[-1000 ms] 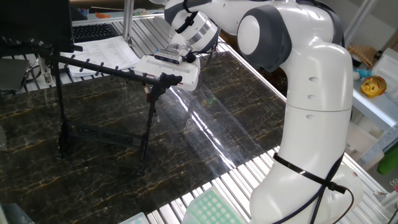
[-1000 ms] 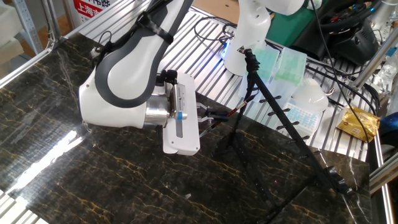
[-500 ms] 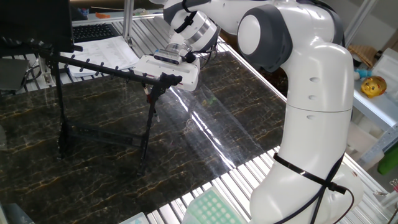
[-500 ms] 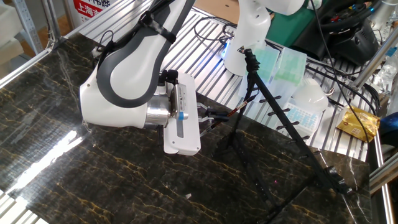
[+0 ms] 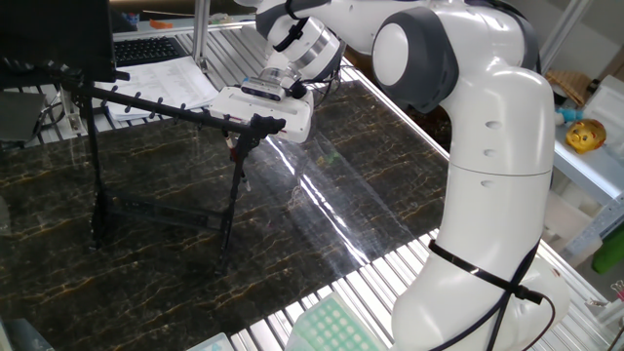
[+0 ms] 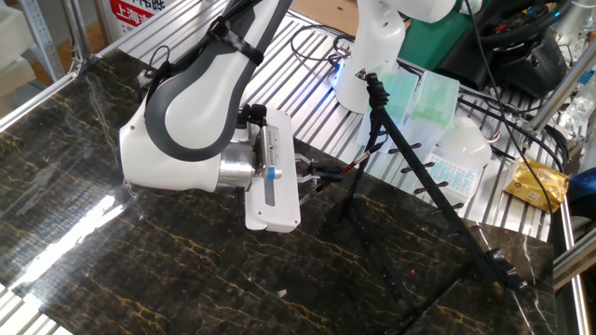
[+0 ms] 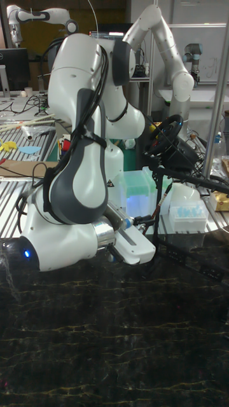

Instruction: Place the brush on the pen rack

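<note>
- The pen rack (image 5: 156, 105) stands on the dark marbled bench (image 5: 322, 195), its pegged top bar running at a slant from the far left towards the arm. Upright legs and a low crossbar hold the bar well clear of the surface, so something hung on a peg can dangle free.
- In the other fixed view, the tool (image 6: 310, 174) is turned sideways, with its dark fingers reaching level towards the rack's near end. That sideways reach fits a bar approached from the side, not from above.
- The fingers stand close together and pinch the brush (image 6: 346, 167), a thin stick with a red-orange stretch that shows just past the fingertips. It slants steeply and points at the rack's leg (image 6: 374, 126).
- The brush is therefore up in the air, right beside the near end of the bar; whether it already touches a peg cannot be told.
- My judgement: the brush is carried to the rack but not yet released, and the placing awaits a settled seat on the bar.
- The tall fixed view shows the same arrangement from in front.
</note>
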Available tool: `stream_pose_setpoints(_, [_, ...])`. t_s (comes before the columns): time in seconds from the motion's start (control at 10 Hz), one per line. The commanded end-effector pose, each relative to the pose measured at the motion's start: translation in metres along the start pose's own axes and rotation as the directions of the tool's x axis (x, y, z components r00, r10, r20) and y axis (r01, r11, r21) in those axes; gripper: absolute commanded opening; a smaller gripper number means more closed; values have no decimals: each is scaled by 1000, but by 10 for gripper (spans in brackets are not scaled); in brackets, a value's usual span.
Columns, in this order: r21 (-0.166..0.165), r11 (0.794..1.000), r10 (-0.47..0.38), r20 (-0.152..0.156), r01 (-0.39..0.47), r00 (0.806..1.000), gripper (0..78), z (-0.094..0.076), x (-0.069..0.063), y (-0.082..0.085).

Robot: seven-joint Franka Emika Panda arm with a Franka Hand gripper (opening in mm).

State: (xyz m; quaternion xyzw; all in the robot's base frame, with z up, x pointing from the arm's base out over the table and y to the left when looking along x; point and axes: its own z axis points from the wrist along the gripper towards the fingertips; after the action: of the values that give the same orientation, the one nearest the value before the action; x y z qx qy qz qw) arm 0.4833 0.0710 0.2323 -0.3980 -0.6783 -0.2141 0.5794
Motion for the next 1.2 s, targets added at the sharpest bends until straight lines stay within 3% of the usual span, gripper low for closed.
stream_pose_setpoints(0.1, [0, 1000, -5, 3, 5, 1000, 774, -1, 1, 0])
stream_pose_setpoints(1.1, [0, 1000, -5, 3, 5, 1000, 774, -1, 1, 0])
stream_pose_setpoints(1.2, [19, 999, -46, 49, 45, 998, 774, -11, -6, 2])
